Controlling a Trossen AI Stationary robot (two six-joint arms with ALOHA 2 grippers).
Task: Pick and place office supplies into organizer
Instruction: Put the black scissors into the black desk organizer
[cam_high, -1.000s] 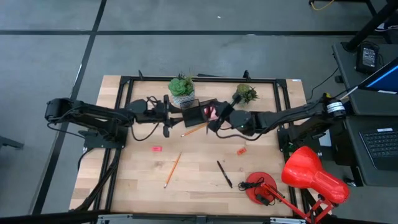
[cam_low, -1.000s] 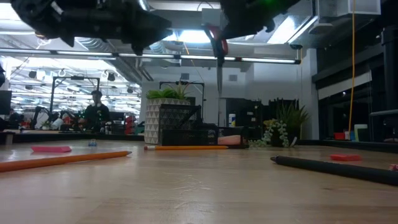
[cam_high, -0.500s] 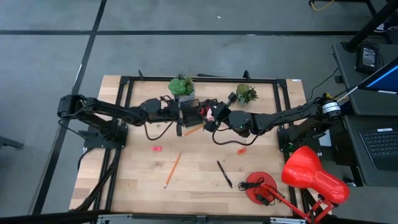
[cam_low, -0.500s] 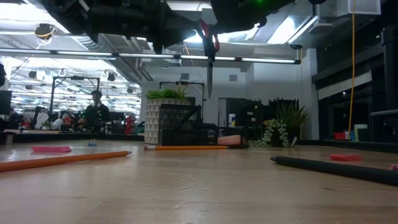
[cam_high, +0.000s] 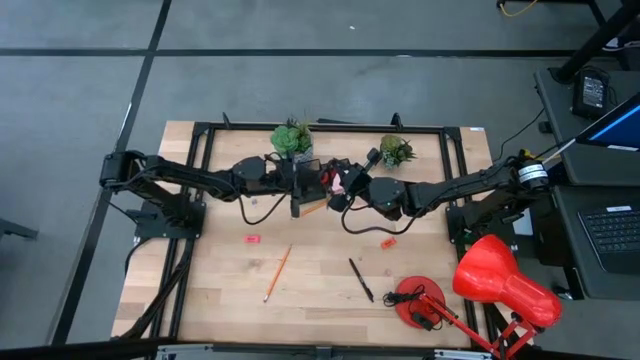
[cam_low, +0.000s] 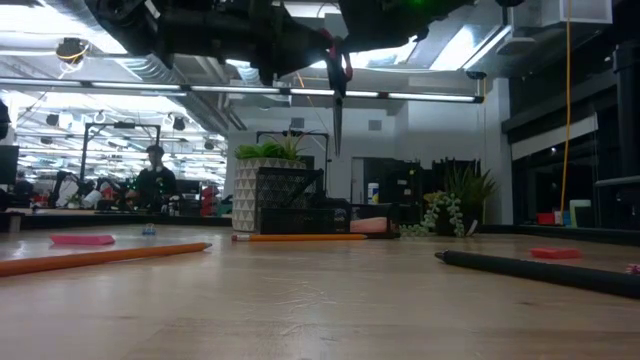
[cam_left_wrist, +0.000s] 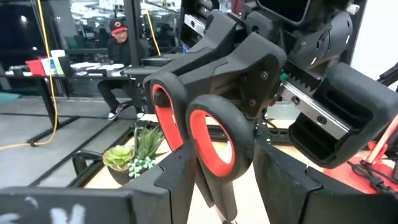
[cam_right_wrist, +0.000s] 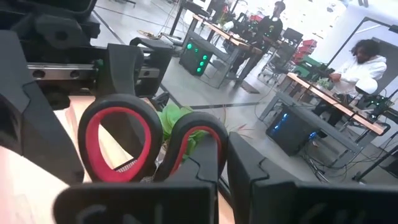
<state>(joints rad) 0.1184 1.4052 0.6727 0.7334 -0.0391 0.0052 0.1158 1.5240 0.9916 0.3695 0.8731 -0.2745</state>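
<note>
right pincer clamps the scissors between the left pincer fingers

In the high view, the organizer at upper centre is largely covered by the two arms meeting over it, so its compartments cannot be made out. The scissors show there only as a small red patch; their blades are hidden. In the low view, both arms are cut off by the top edge, and the scissors' handles merge into the dark grippers. In the left wrist view, the scissors' blades run off the bottom edge behind dark fingers.
</note>
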